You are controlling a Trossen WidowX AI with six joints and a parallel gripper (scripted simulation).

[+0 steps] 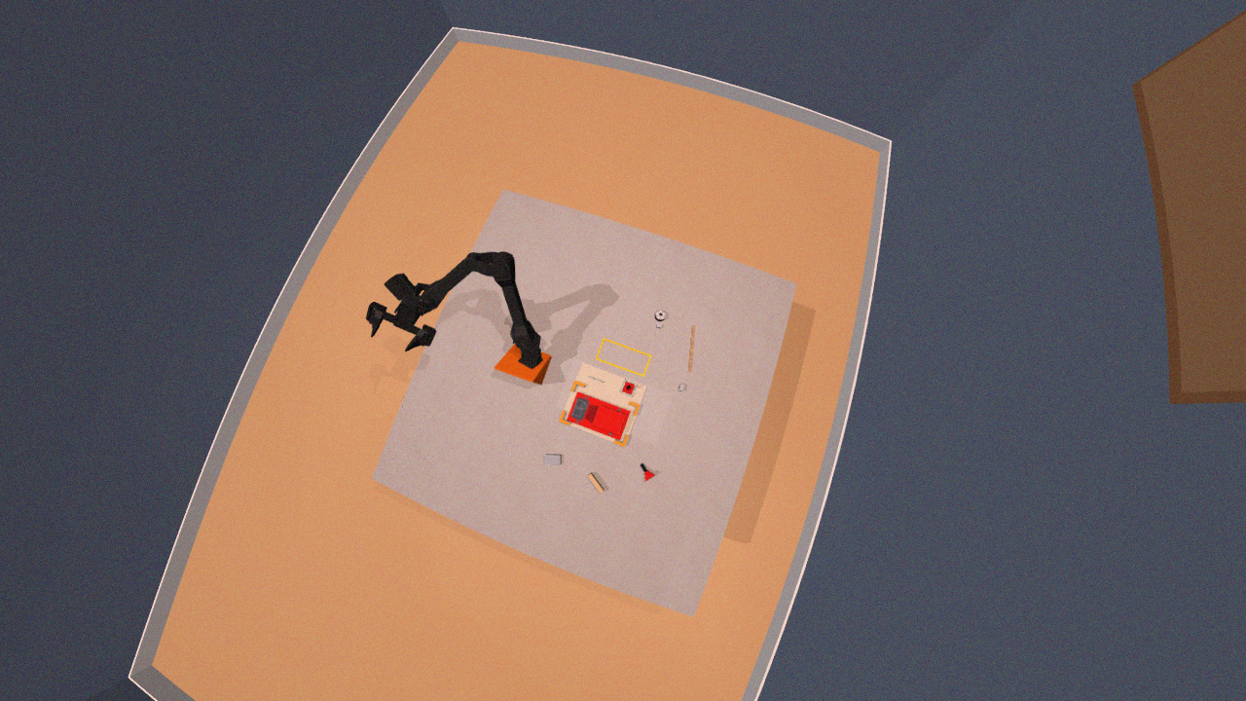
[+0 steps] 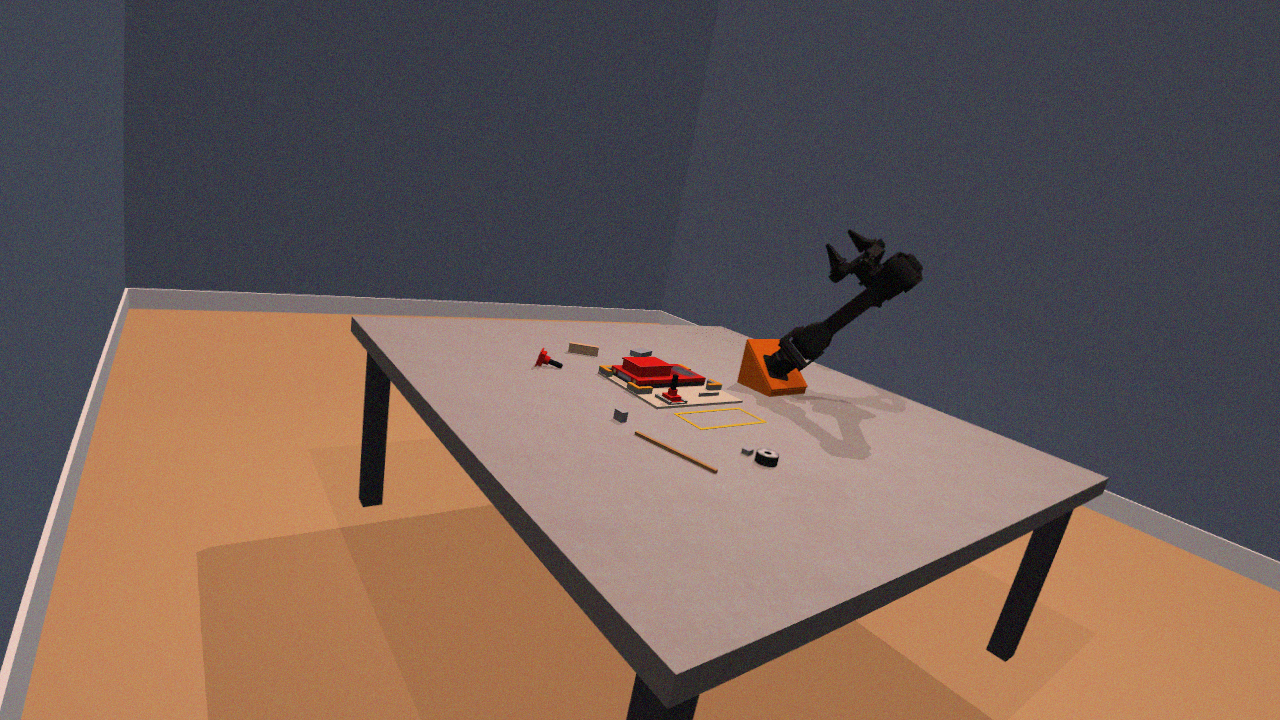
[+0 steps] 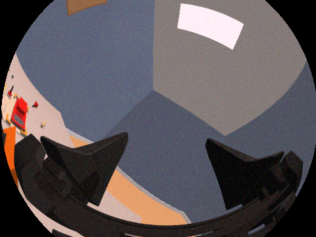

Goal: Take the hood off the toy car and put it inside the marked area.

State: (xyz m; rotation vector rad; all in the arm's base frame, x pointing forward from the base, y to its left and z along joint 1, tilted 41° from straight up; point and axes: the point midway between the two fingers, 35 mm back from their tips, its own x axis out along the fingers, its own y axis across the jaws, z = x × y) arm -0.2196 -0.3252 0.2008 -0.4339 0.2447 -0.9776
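The red toy car (image 1: 603, 416) (image 2: 646, 366) (image 3: 20, 113) sits on a beige board (image 1: 606, 381) (image 2: 716, 397) in the middle of the grey table (image 1: 523, 532) (image 2: 716, 555). A dark grey panel (image 1: 581, 407) lies on one end of the car; I cannot tell whether it is the hood. The marked area is a yellow rectangle outline (image 1: 627, 346) (image 2: 731, 425) on the table beside the board. My gripper (image 1: 396, 335) (image 2: 845, 250) (image 3: 168, 139) is open and empty. It is raised high, past the table's edge, far from the car and pointing away from it.
The arm's orange base (image 1: 521, 367) (image 2: 769, 376) stands next to the board. Small parts lie around: a wheel (image 1: 660, 317) (image 2: 766, 457), a thin stick (image 1: 690, 347) (image 2: 675, 451), a grey block (image 1: 553, 459), a wooden block (image 1: 596, 482) (image 2: 583, 348), a red tool (image 1: 647, 473) (image 2: 544, 360).
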